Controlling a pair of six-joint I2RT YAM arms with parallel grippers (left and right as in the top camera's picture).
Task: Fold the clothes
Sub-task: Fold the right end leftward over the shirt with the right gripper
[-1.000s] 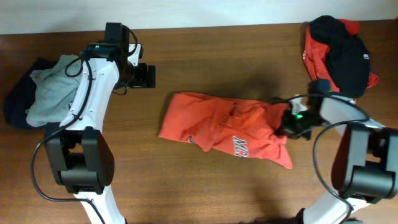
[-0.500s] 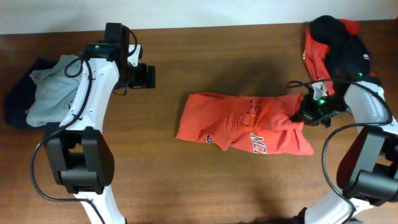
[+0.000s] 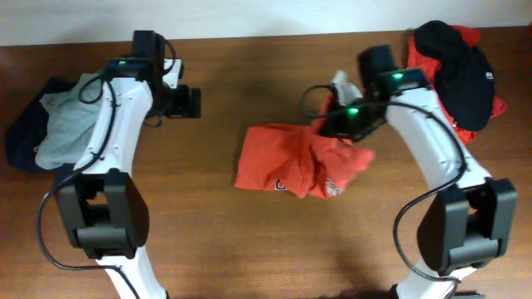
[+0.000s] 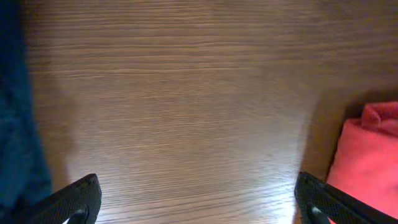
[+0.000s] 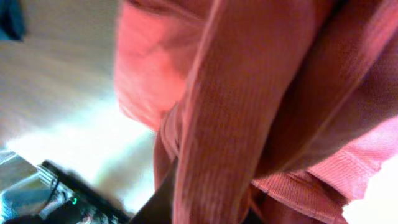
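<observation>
Bunched in the middle of the table [image 3: 249, 249]: the orange T-shirt [image 3: 287, 166], far right edge clamped in the right gripper [image 3: 326, 124]. Carry that edge left, low and taut; lay square over the left hem before letting go. Left gripper [image 4: 196, 190] spread wide over bare wood, far left of the cloth; bring in to pin the hem.

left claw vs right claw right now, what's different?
Left claw is open and empty; right claw is shut on the orange T-shirt. Left claw hangs over bare table, clear of the shirt; right claw sits at the shirt's upper right, where the cloth is bunched. Both are black, two-fingered.
</observation>
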